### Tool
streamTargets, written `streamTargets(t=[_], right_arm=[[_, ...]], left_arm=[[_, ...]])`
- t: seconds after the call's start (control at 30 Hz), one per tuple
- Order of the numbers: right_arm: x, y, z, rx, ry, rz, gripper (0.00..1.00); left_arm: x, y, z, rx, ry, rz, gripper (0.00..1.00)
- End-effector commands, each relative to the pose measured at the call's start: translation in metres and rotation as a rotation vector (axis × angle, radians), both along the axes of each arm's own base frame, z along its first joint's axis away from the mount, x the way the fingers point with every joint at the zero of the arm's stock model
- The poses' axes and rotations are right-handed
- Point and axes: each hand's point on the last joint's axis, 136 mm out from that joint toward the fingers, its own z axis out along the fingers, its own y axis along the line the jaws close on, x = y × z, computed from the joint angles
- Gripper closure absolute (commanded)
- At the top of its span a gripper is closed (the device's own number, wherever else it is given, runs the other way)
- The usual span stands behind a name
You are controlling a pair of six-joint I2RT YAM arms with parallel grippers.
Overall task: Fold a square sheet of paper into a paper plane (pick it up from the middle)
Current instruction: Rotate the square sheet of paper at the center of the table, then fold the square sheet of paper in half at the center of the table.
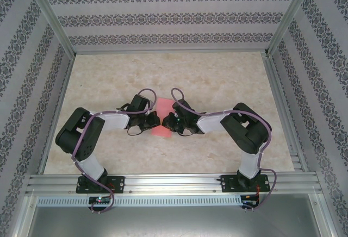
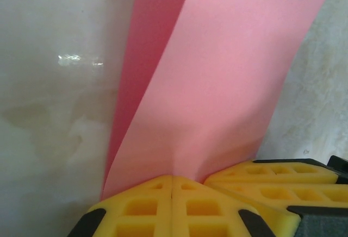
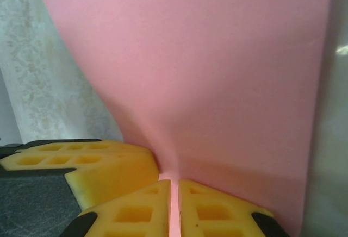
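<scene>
The thin salmon-pink square sheet of paper [image 1: 163,118] sits at the centre of the overhead frame, low over the pale marbled desk [image 1: 217,79]. It is not lying flat. In the left wrist view it runs from the bottom centre to the top of the frame as two faces, a darker shaded strip on the left and a broad lighter panel on the right. The lighter panel is an upper layer whose loose edge lies over the darker one.

The yellow, waffle-patterned left fingers [image 2: 138,207] are closed together on the paper's near edge at the bottom of that frame, with no gap between them. The right fingers [image 3: 215,212], at the bottom centre of the right wrist view, are pressed almost together with a sliver of pink between them, still closing and not yet pinching the sheet. Each wrist view also catches the other pair of yellow fingers close alongside its own.

Both hands are at the folded sheet, probably so a centre crease can form. The sheet is already folded in half into a narrow rectangle, and there is no dart shape yet.
</scene>
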Motion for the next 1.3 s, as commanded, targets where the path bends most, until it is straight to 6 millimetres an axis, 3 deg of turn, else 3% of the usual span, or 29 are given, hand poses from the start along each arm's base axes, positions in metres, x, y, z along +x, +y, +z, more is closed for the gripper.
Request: streamTargets(t=[0.0, 0.2, 0.47, 0.63, 0.87, 1.0, 1.13, 1.27], right_arm=[[0.012, 0.002, 0.031, 0.054, -0.116, 0.047, 0.88], [0.009, -0.004, 0.027, 0.026, -0.121, 0.103, 0.93], [-0.026, 0.002, 0.01, 0.016, -0.065, 0.237, 0.96], [-0.049, -0.017, -0.009, -0.038, -0.028, 0.28, 0.95], [-0.061, -0.035, -0.022, -0.095, 0.0, 0.287, 0.95], [-0.055, -0.032, -0.004, -0.044, -0.055, 0.286, 0.94], [-0.032, -0.015, 0.024, 0.01, -0.137, 0.282, 0.93], [-0.013, -0.002, 0.032, 0.04, -0.158, 0.272, 0.93]], left_arm=[[-0.009, 0.015, -0.021, 0.112, 0.036, 0.02, 1.0], [-0.012, 0.019, -0.026, 0.136, 0.053, 0.015, 1.0], [-0.014, 0.016, -0.032, 0.131, 0.079, 0.013, 1.0], [-0.015, 0.02, -0.039, 0.156, 0.097, 0.026, 1.0], [-0.017, 0.026, -0.044, 0.192, 0.103, 0.035, 1.0], [-0.018, 0.028, -0.045, 0.206, 0.1, 0.027, 1.0], [-0.018, 0.028, -0.045, 0.209, 0.098, 0.017, 1.0], [-0.02, 0.028, -0.045, 0.209, 0.099, 0.004, 1.0]])
